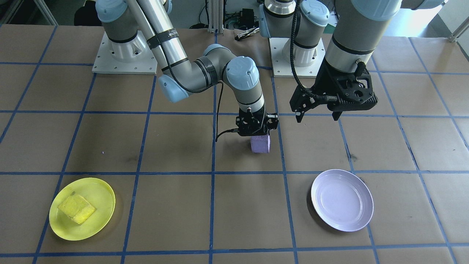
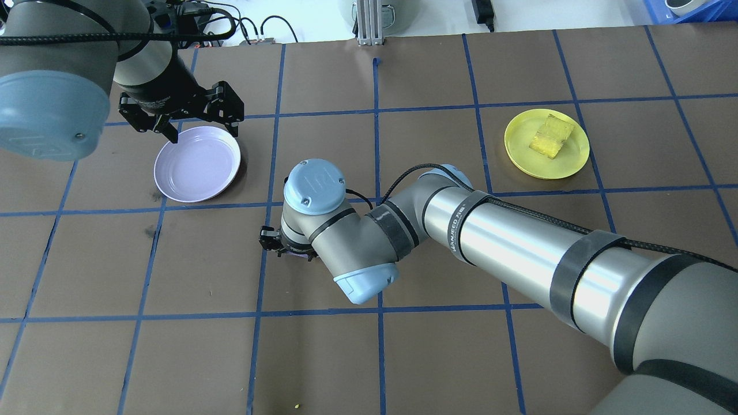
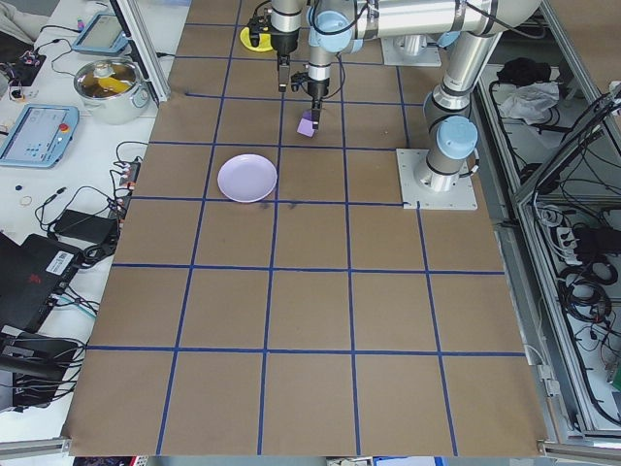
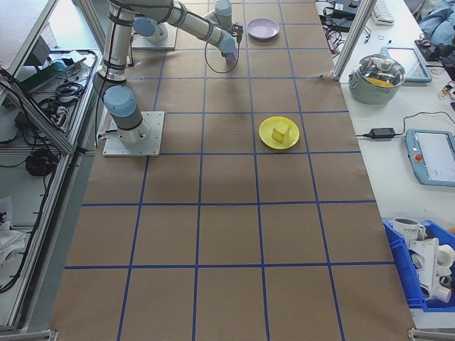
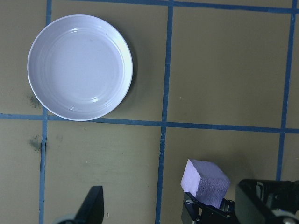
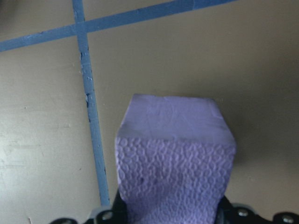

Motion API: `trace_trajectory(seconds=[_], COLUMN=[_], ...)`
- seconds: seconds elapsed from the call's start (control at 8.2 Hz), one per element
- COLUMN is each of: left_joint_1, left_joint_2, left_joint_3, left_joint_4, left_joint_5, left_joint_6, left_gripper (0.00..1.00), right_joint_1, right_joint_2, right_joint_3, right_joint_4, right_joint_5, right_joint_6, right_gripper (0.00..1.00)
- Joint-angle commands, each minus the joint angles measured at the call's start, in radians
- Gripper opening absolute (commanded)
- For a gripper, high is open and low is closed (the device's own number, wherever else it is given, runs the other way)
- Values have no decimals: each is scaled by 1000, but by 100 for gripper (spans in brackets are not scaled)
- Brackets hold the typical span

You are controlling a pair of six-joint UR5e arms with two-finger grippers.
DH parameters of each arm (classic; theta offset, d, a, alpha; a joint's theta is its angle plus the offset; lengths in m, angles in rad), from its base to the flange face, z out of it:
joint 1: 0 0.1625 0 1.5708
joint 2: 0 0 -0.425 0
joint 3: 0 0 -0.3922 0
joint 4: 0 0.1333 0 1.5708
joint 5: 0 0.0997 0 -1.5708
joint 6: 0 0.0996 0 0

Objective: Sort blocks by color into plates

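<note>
Seen from the operators' side, near to far. Nearest, on the brown paper table (image 1: 176, 216) with its blue tape grid (image 1: 212, 172): the yellow plate (image 1: 106, 194), with the yellow block (image 1: 77, 209) lying inside it, tilted, clearly within the rim. In the same near row but well apart, the lavender plate (image 1: 342, 200), glossy, holding nothing.

Farther back, between the two plates and near the middle of the table: the purple block (image 1: 260, 143), clamped at its upper part by the right gripper (image 1: 256, 126). Fingers pressed against the two opposite sides of the block, as shown closely by the right wrist view, where the rough foam face fills the lower middle. Cannot tell from these views whether the block touches the paper or hangs just above it.

Farther still and higher: the left gripper (image 1: 318, 118), with fingers spread apart and nothing between them, hovering above the table on the lavender plate's side. In the overhead view, placed at the far rim of that plate.

At the very back: the two white mounting plates (image 1: 124, 58) of the arm bases and some cables (image 1: 234, 16) behind the table edge
</note>
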Motion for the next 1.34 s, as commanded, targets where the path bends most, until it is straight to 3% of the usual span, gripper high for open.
trace_trajectory(seconds=[0.0, 0.12, 0.24, 0.49, 0.73, 0.85, 0.98, 1.22], left_joint_1=[0, -1, -1, -20, -26, -26, -28, -32], left_joint_2=[3, 6, 23, 6, -7, -18, -35, -86], left_joint_3=[2, 2, -6, -35, -113, -137, -167, -188], left_joint_4=[0, -1, -18, -29, -29, -32, -31, -31], left_joint_5=[1, 3, -5, -20, -98, -106, -106, -114], left_joint_6=[0, 0, 0, -12, -15, 2, 0, -9], left_gripper=[100, 100, 100, 100, 100, 100, 100, 100], right_joint_1=[-35, -73, -127, -269, -418, -492, -553, -585], right_joint_2=[-76, -131, -188, -332, -496, -583, -636, -644], right_joint_3=[6, 8, 9, 8, 6, 6, -11, -95], right_joint_4=[26, 128, 279, 539, 805, 877, 896, 981], right_joint_5=[-37, -51, -104, -121, -247, -253, -240, -226], right_joint_6=[-39, -68, -170, -215, -461, -541, -566, -569], right_gripper=[100, 100, 100, 100, 100, 100, 100, 100])
